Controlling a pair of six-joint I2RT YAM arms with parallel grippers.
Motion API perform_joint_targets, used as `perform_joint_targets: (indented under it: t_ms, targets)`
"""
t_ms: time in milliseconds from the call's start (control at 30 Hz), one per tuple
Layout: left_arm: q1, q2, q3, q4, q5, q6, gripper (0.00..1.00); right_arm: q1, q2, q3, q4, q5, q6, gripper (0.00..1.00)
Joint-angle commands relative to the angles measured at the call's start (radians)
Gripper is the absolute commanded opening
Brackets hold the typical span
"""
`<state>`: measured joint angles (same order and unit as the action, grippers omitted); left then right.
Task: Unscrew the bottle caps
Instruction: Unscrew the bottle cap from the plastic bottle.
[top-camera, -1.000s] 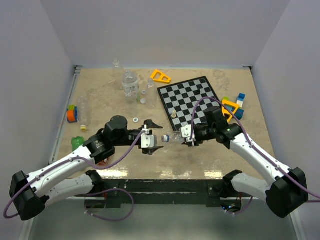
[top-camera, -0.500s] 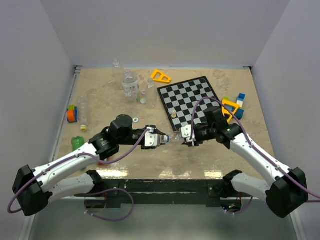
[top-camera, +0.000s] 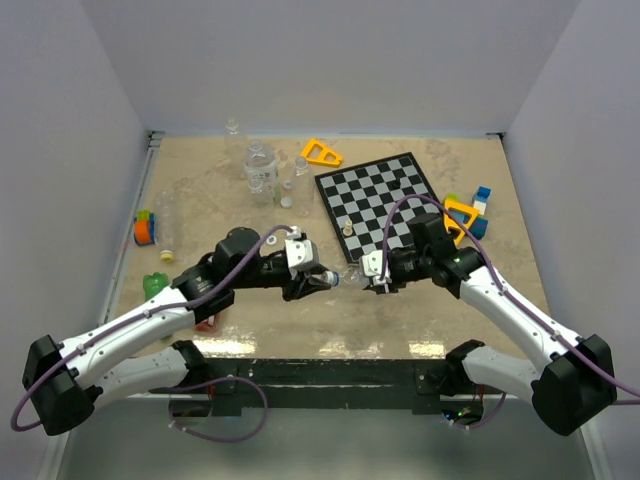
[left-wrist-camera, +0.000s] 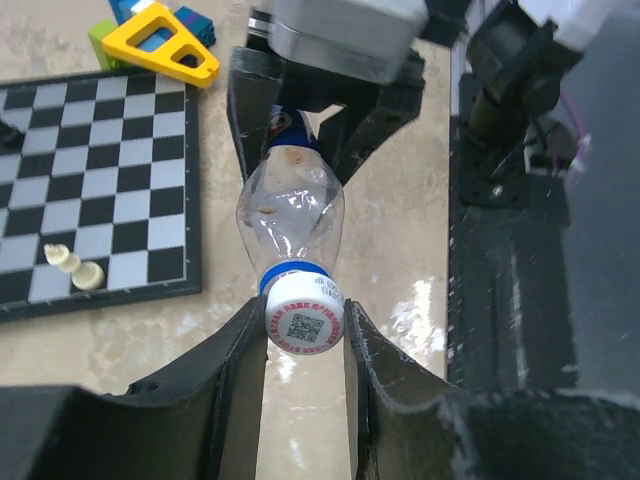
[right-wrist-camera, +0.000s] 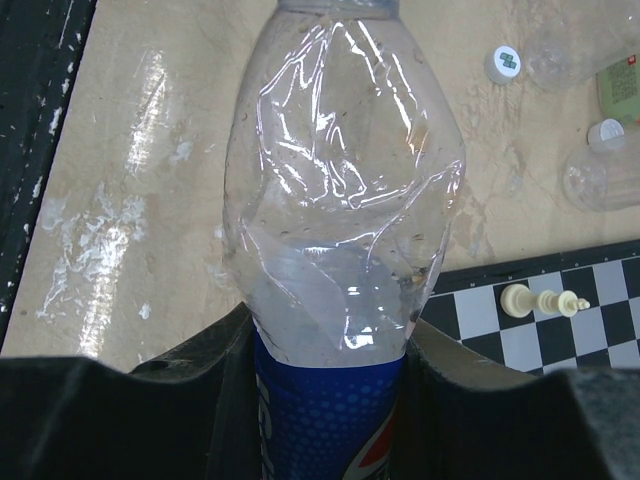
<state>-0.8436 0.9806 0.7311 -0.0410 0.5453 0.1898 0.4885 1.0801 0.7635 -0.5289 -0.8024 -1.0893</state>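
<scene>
Gripping a bottle (left-wrist-camera: 292, 215), right gripper (top-camera: 373, 274) faces left gripper (top-camera: 319, 278) pinching its cap (left-wrist-camera: 304, 318); chessboard (top-camera: 385, 205) at 1 o'clock

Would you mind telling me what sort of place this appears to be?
Probably a robot-manipulation test cell: plain walls box in a tabletop strewn with props such as a chessboard and toy blocks, while the left gripper pinches the white cap of a clear bottle held by the right gripper.
</scene>
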Motion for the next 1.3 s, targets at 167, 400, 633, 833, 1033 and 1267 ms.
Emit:
perform_joint_targets:
  t_ms: [167, 400, 633, 833, 1033, 1267]
  targets:
    - [0.003, -0.043, 0.114, -0.129, -0.266, -0.804, 0.0, -0.001, 0.001, 0.008, 0.006, 0.005, -0.001, 0.16]
    - [0.015, -0.105, 0.12, -0.143, -0.364, -1.044, 0.0, -0.001, -0.003, 0.008, 0.004, 0.005, -0.001, 0.16]
    - [0.032, -0.094, 0.142, -0.212, -0.364, -1.225, 0.0, -0.002, -0.005, 0.008, 0.004, 0.006, -0.001, 0.16]
    - [0.049, -0.079, 0.136, -0.238, -0.363, -1.264, 0.0, -0.002, -0.009, 0.007, 0.003, 0.006, -0.003, 0.16]
    - [0.087, -0.1, 0.122, -0.24, -0.373, -1.268, 0.0, -0.002, -0.011, 0.007, 0.003, 0.006, -0.003, 0.16]
    - [0.107, -0.108, 0.108, -0.249, -0.396, -1.251, 0.0, -0.001, -0.011, 0.007, 0.006, 0.008, -0.003, 0.16]
